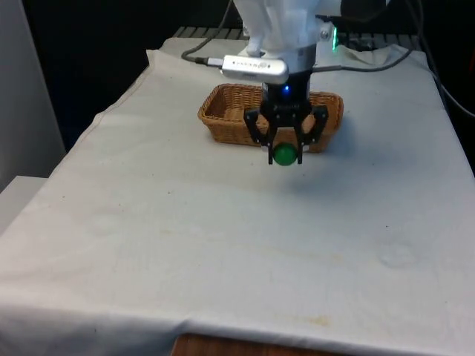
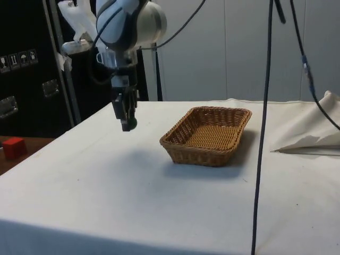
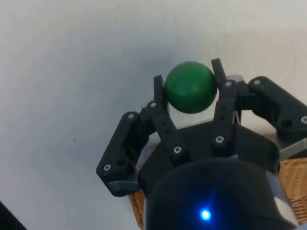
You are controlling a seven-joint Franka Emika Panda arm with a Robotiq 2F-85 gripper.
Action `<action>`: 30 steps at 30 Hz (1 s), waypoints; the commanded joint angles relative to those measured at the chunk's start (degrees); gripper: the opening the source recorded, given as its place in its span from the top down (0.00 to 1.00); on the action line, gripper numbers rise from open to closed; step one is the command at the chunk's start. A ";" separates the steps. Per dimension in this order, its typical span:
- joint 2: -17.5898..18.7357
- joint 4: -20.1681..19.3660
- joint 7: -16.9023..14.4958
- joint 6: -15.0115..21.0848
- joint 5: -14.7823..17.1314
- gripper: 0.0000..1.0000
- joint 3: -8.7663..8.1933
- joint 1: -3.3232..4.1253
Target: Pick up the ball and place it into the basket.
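Note:
A small green ball [image 1: 285, 155] [image 3: 190, 86] is clamped between the two black fingers of my gripper [image 1: 285, 157] [image 2: 129, 125] [image 3: 189, 81], lifted clear of the white cloth. The gripper hangs in the air just in front of the wicker basket [image 1: 230, 115], on the camera side of its rim in the front view. From the side, the ball [image 2: 132, 124] and gripper sit to the left of the basket [image 2: 207, 135] and above the level of its rim. The basket is rectangular, light brown, and holds nothing.
White cloth [image 1: 223, 237] covers the table, with wide free room in front of the basket. A rumpled fold of cloth [image 2: 311, 133] lies past the basket in the side view. Black cables [image 2: 263, 133] hang down near it. A red block [image 2: 13, 147] sits off the table.

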 commanded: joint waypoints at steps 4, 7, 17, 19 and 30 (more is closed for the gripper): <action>-3.27 -2.52 0.69 -0.46 -1.66 0.99 -0.57 0.63; -5.39 -3.90 0.92 -0.86 -2.58 0.99 -0.57 0.69; -12.83 -8.37 1.72 -2.81 -5.61 0.99 -0.69 0.57; -13.41 -8.71 1.78 -2.92 -5.84 0.99 -0.69 0.57; -19.08 -12.03 2.23 -5.04 -8.42 0.99 -1.55 0.40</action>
